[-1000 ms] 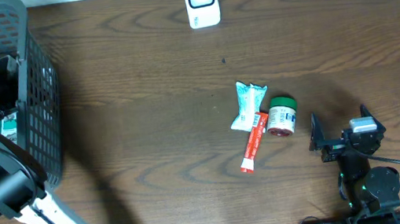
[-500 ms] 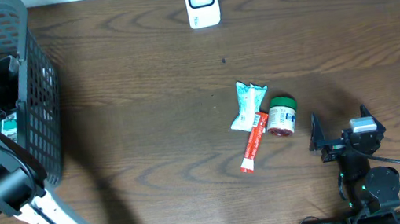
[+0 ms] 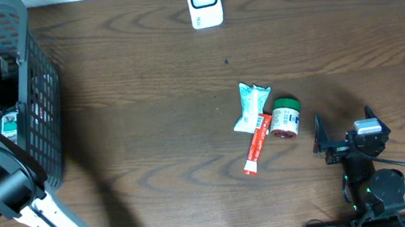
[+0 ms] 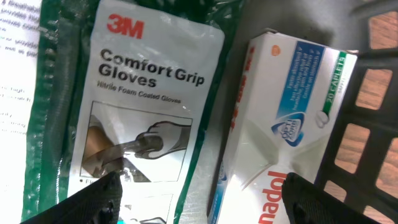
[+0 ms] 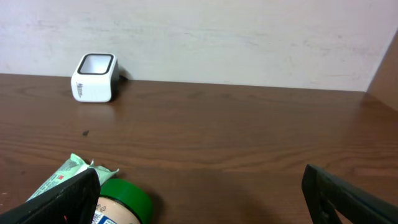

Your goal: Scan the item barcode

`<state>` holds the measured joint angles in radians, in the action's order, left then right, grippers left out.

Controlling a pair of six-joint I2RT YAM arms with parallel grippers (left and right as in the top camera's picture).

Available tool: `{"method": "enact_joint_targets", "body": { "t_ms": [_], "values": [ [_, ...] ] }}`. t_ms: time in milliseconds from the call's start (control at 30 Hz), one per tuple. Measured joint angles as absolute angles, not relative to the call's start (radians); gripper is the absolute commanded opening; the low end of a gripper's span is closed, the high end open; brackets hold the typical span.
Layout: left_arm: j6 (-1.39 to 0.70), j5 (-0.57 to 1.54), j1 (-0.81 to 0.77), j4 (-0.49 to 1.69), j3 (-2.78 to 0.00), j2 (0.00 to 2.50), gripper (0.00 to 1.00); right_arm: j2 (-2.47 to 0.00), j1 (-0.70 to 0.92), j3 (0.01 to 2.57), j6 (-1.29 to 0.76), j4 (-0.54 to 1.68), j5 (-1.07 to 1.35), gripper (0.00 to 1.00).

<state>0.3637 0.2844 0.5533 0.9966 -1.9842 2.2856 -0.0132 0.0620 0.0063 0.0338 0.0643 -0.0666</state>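
My left gripper is down inside the grey basket, open. Its fingers straddle a 3M Comfort Grip Gloves packet and a white Panadol box lying side by side. The overhead view shows only the left arm reaching into the basket. The white barcode scanner stands at the table's far edge, also visible as the scanner in the right wrist view. My right gripper rests open at the front right, with nothing between its fingers.
A white-green pouch, a green-capped bottle and a red tube lie together mid-table, just left of the right gripper. The basket's mesh wall stands close to the left gripper's right finger.
The left wrist has shifted slightly inside the basket. The right arm and the items on the table have not moved.
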Motion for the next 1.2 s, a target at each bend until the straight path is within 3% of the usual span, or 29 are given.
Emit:
{"method": "enact_joint_targets", "body": {
  "t_ms": [233, 467, 1033, 1100, 1200],
  "values": [
    [0.336, 0.271, 0.533, 0.988, -1.984, 2.286, 0.84, -0.013, 0.062, 0.006, 0.034, 0.064, -0.067, 0.99],
    [0.366, 0.263, 0.481, 0.965, -1.984, 2.286, 0.92, -0.013, 0.062, 0.006, 0.034, 0.064, -0.067, 0.99],
    [0.407, 0.228, 0.481, 0.93, -1.928, 2.299, 0.92, -0.013, 0.062, 0.006, 0.034, 0.064, -0.067, 0.99],
    [0.408, 0.21, 0.481, 0.929, -1.925, 2.299, 0.89, -0.013, 0.062, 0.006, 0.034, 0.064, -0.067, 0.99],
    [0.41, 0.186, 0.48, 0.92, -1.916, 2.299, 0.76, -0.013, 0.062, 0.006, 0.034, 0.064, -0.067, 0.99]
  ]
}}
